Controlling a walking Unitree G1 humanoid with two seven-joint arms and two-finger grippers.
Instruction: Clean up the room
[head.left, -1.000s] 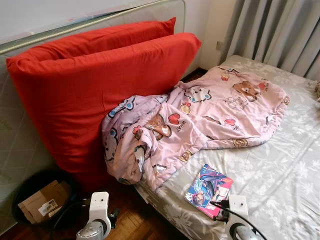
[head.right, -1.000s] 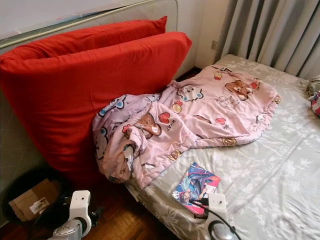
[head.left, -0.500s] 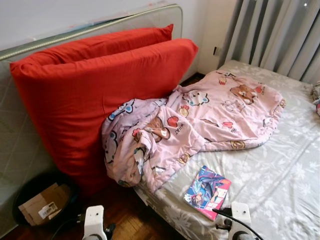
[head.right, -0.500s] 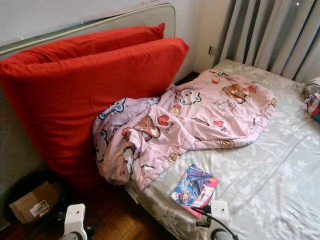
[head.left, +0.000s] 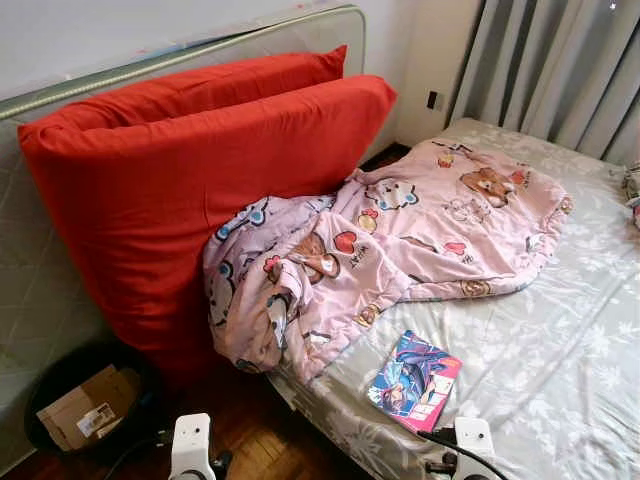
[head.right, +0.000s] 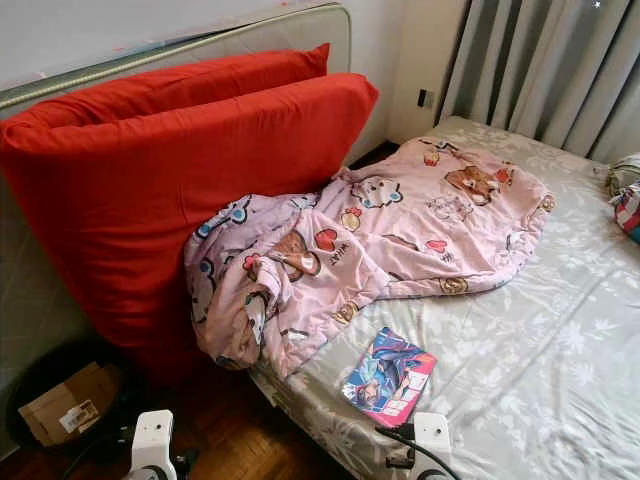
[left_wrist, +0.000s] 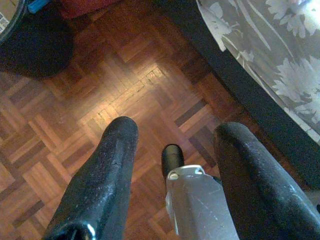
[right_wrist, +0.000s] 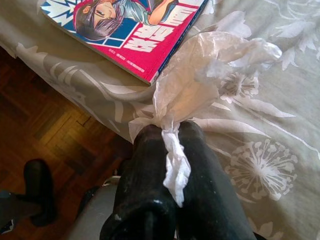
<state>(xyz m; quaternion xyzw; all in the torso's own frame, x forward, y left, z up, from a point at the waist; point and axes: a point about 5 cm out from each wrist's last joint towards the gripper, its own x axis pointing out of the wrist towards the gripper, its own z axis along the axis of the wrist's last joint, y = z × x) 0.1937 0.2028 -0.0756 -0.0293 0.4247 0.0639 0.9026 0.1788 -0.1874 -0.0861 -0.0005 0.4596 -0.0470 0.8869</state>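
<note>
My right gripper (right_wrist: 170, 131) is shut on a crumpled piece of clear plastic (right_wrist: 200, 80), held just above the grey flowered bed sheet (right_wrist: 260, 125) at the bed's near edge. A colourful comic book (head.left: 415, 378) lies flat on the sheet right beside it. My left gripper (left_wrist: 177, 129) hangs open over the parquet floor (left_wrist: 100, 90) next to the bed, with nothing between its fingers. A pink cartoon-print blanket (head.left: 400, 240) lies rumpled across the bed and droops over its edge.
A big folded red mattress leans against an upright mattress (head.left: 40, 290) on the left. A black bin with cardboard (head.left: 85, 405) stands on the floor below them. Grey curtains (head.left: 550, 60) hang behind the bed. Some items (head.right: 625, 195) lie at the bed's far right.
The camera has moved a little, so the whole picture has shifted and both wrists sit lower in it. The blanket, book and red mattress lie as before.
</note>
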